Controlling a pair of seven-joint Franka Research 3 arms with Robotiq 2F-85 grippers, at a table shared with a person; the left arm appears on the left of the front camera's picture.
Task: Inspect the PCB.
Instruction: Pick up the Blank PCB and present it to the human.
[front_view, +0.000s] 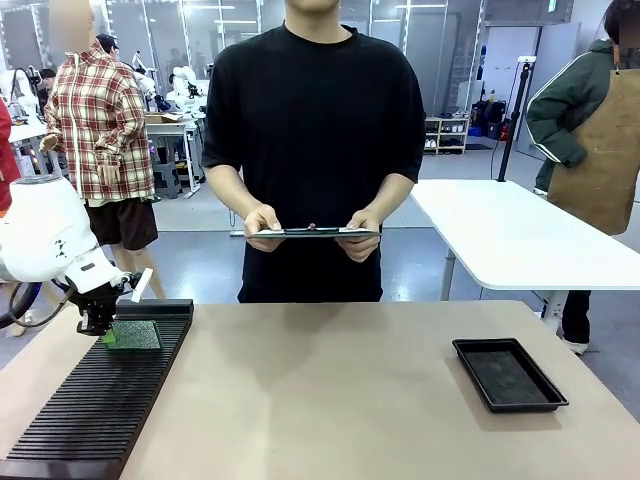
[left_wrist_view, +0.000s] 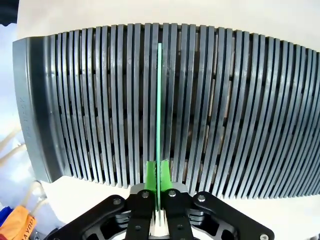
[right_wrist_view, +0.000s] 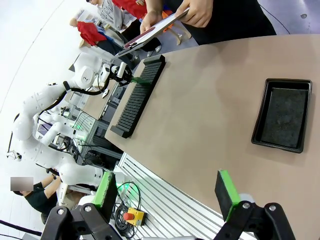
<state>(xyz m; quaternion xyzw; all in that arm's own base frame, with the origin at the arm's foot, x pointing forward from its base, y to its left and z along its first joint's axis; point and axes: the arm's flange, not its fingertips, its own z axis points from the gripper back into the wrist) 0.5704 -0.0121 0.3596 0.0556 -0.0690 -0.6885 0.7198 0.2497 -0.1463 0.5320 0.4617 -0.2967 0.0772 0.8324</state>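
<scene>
The PCB (front_view: 133, 335) is thin, flat and green. It looks light and stiff, but it could crack or get scratched if it is squeezed hard or bent. The best place to hold it is by the edge, not on the speckled face, and it should come straight out of its slot so it does not scrape.

It stands on its edge in a slot of the black rack (front_view: 100, 410), near the rack's far end. The rack lies along the left edge of the table (front_view: 330, 400).

The left gripper (front_view: 107, 336) is clenched on the PCB. In the left wrist view the two green pads (left_wrist_view: 150, 175) pinch the end of the board nearest the gripper, one on each side. The board runs straight away from them, along the rack's bars.

The right gripper (right_wrist_view: 166, 192) is wide open with nothing in it. It hangs well apart from the board, back off the table's edge.

A black tray (front_view: 508, 373) lies near the right edge. The person at the far side holds a clipboard (front_view: 315, 232) in both hands.
</scene>
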